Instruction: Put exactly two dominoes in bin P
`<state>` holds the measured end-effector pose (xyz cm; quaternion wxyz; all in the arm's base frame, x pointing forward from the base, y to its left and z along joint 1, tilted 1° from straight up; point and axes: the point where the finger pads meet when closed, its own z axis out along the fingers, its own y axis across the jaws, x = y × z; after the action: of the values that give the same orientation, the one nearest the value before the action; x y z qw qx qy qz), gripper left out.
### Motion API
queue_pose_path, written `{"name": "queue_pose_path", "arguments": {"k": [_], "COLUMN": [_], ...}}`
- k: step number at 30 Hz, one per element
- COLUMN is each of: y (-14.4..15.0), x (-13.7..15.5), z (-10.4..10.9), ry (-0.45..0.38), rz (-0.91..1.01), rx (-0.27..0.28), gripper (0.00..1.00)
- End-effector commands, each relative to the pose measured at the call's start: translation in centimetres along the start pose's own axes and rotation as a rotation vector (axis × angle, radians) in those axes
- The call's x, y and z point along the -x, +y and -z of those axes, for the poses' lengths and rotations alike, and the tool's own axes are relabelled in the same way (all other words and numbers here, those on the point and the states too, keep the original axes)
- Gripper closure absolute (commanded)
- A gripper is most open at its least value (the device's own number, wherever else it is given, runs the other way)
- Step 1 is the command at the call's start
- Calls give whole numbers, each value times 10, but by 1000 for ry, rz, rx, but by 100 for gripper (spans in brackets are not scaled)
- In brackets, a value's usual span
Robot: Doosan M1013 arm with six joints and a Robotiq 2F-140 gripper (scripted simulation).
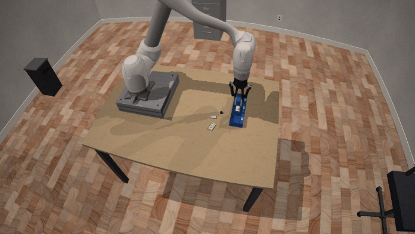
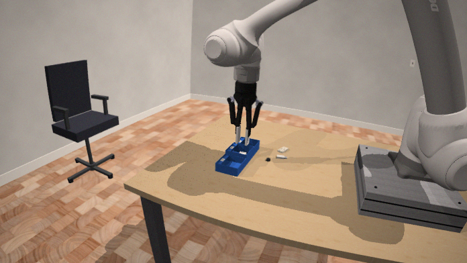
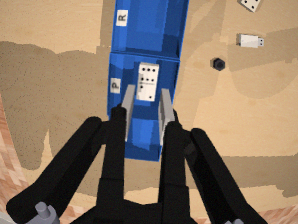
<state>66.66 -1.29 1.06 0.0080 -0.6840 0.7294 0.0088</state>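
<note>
Two parallel grey fingertips of the black two-finger gripper [image 1: 238, 104] [image 2: 242, 142] [image 3: 148, 90] stand a little apart, pointing down over the row of blue bins, with nothing clamped between them. That row sits right of centre in the top view and near the centre in the exterior view, on the pale wooden table [image 1: 194, 155] [image 2: 302, 181] [image 3: 240, 115].

In the wrist view, the middle blue bin [image 1: 232, 110] [image 2: 249, 158] [image 3: 176, 82] bears the letter P on its left side. A white domino with black pips [image 1: 237, 108] [image 2: 243, 153] [image 3: 148, 75] lies inside it, face up; whether another is beneath it I cannot tell. The blue bin marked R [image 1: 236, 125] [image 2: 255, 147] [image 3: 184, 25] adjoins it toward the top of the wrist frame, and a third blue bin [image 2: 226, 169] [image 3: 142, 156] is on the opposite side, toward the bottom.

Outside the bins, a second white domino [image 1: 211, 126] [image 2: 282, 149] [image 3: 250, 4] rests on the table, cut off by the wrist frame's upper right edge. Below it there are a white USB stick with a metal plug [image 1: 213, 117] [image 2: 281, 157] [image 3: 249, 41] and, farther left, a small black hexagonal piece [image 1: 221, 112] [image 2: 268, 160] [image 3: 218, 64].
</note>
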Motion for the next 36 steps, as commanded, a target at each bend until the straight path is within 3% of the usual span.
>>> {"name": "queue_pose_path", "arguments": {"k": [1, 31, 36], "y": [0, 0, 0], "x": [0, 0, 0], "z": [4, 116, 119], "ry": [0, 0, 0], "rz": [0, 0, 0], "rx": [0, 0, 0], "gripper": [0, 0, 0]}}
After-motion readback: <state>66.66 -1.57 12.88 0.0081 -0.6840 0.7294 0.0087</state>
